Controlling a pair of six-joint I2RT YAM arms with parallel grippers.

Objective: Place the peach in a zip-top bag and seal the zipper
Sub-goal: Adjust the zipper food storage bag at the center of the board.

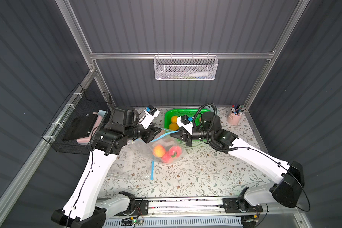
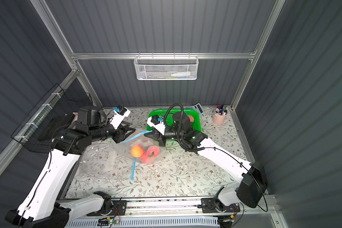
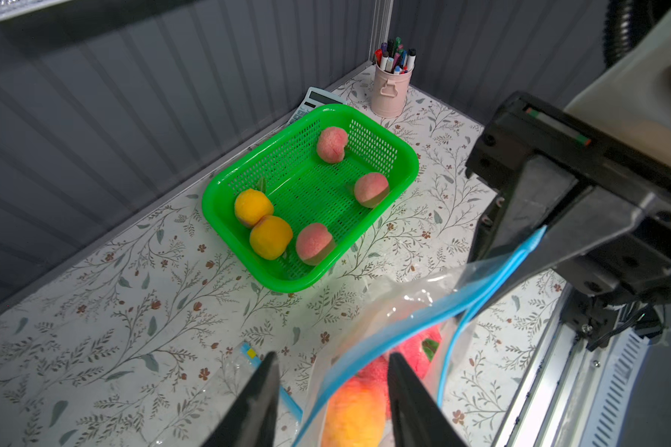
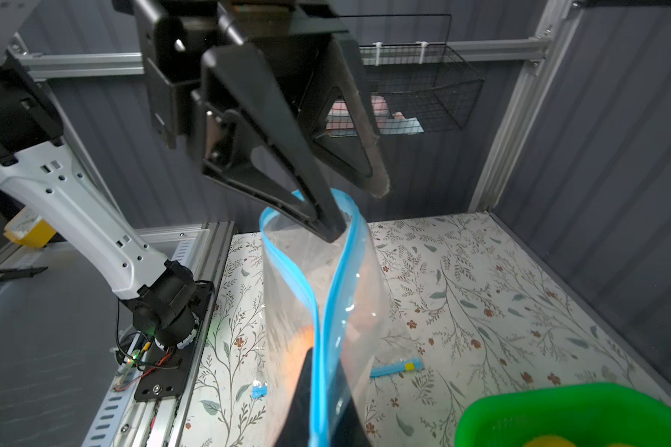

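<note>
1. Status: zip-top bag (image 1: 167, 145) is strung betw both end effectors over the mid counter (image 1: 205, 173), just in front of the green basket (image 3: 210, 201).
2. Peach (image 1: 159, 150), yellow-orange, is inside the bag at its low end. Redder fruit (image 1: 175, 151) is touching it in there; can't tell how many.
3. Bag sags toward the counter under the fruit. Contact w/ the counter not certain.
4. R end effector (image 1: 172, 135): jaws closed, pinching the bag at one end of the blue zipper (image 4: 319, 371).
5. L end effector (image 3: 332, 360): jaws apart, not clamping. One finger sits inside the bag mouth betw the two zipper strips, the other is outside it.
6. Zipper not sealed. Strips run together near the R end effector and split apart toward the L one, so the mouth gapes there.
7. Green basket sits at the back of the counter w/ 5 loose fruit: 2 yellow, touching each other, and 3 pink.
8. Spare bag (image 1: 152, 170) lies flat on the counter, its blue strip just in front of the held bag.
9. Pink pen cup (image 1: 234, 118) stands in the back corner on the robot's right. Calculator (image 3: 314, 100) lies betw it and the basket, against the back wall.
10. White mesh bin (image 1: 186, 68) hangs on the back rail. Black wire basket (image 1: 77, 126) hangs on the robot's left wall.
</note>
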